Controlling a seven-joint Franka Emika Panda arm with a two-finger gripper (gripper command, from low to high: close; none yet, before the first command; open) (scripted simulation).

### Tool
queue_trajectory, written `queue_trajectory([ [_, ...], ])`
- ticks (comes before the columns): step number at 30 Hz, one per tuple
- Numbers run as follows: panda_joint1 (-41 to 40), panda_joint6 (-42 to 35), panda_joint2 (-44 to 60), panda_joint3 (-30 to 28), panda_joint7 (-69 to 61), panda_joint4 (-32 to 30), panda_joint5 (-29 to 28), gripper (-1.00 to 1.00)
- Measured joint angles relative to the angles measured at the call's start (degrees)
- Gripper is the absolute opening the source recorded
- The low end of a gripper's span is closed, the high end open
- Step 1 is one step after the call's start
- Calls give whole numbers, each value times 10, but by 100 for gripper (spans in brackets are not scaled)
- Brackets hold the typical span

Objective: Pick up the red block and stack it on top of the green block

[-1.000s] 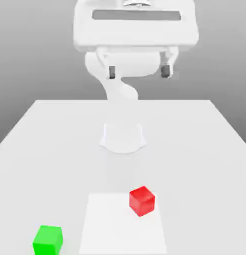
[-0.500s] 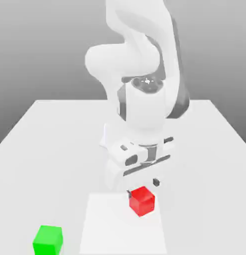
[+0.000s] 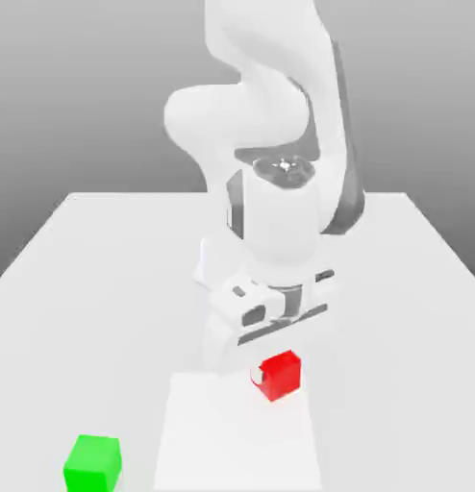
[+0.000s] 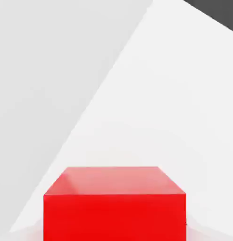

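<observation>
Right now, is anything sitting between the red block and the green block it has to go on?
Nothing visible. Bare table lies between the red block and the green block; the green block's top is uncovered.

White table [image 3: 78, 259], paler square mat [image 3: 203, 442], green block [image 3: 92, 462] — off mat

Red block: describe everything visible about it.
The red block is a plain, smooth cube of uniform bright red with sharp edges and no markings. It sits near the far edge of the lighter white square on the table, turned so that a corner faces the exterior camera. The arm's hand is low directly over it, hiding its top rear. In the hand view it appears close up.
</observation>
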Motion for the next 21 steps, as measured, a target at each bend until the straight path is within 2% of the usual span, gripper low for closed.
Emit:
queue_trajectory([
  [3,17,-39,12,-38,-34,46,8,-100],
  [6,-50,-73,42,-76,-81,105,23,-100],
  [13,-137,-145,108,-121,-186,247,50,-100],
  [17,-159,-97,178,-110,-222,268,85,-100],
  [18,-166,-81,196,-103,-228,270,93,100],
  [21,-166,-81,196,-103,-228,270,93,100],
])
